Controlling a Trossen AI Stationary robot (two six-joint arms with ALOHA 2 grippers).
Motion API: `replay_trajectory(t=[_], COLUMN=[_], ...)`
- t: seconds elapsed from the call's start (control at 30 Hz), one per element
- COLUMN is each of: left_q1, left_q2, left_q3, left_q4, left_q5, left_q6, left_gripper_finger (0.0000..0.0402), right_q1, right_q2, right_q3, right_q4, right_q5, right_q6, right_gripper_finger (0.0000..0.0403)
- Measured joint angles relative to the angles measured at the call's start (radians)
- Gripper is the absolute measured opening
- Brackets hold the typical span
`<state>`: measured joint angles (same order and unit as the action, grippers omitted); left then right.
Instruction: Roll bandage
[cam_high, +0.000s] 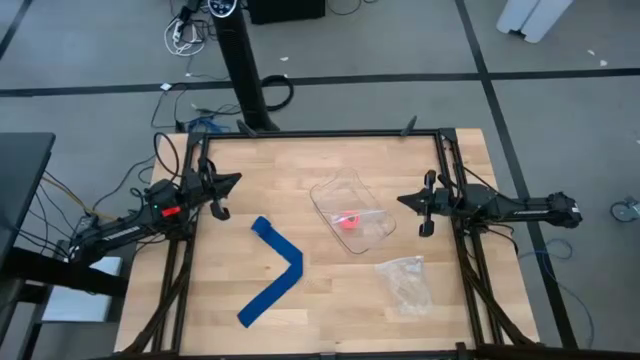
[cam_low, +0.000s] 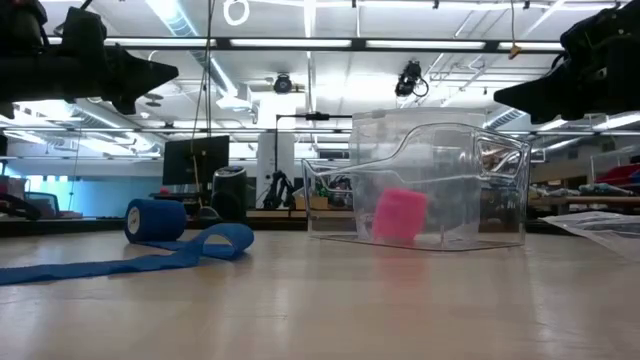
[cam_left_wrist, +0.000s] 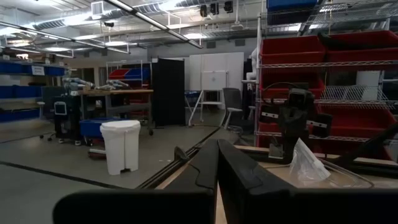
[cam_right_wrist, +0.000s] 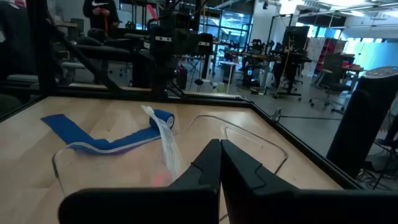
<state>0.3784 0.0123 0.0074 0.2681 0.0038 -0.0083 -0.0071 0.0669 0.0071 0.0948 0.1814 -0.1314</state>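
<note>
The blue bandage lies on the table's left half as a bent strip, with a small rolled end at its far end; it also shows in the right wrist view. My left gripper hovers shut above the table's left edge, beyond the bandage's rolled end. My right gripper hovers shut at the right edge, beside a clear plastic container. Neither gripper touches anything.
The clear container stands at the table's middle with a small pink-red roll inside. A clear plastic bag lies near the right front. A black frame borders the table.
</note>
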Motion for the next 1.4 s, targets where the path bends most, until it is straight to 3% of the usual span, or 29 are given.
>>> replay_trajectory(t=[1.4], left_q1=[0.000], left_q2=[0.001], left_q3=[0.000], left_q4=[0.036], left_q5=[0.000], left_q6=[0.003], left_gripper_finger=[0.0015], right_q1=[0.000], right_q2=[0.000], right_q3=[0.000], right_q4=[0.000], right_q5=[0.000], right_q6=[0.000], right_gripper_finger=[0.0008])
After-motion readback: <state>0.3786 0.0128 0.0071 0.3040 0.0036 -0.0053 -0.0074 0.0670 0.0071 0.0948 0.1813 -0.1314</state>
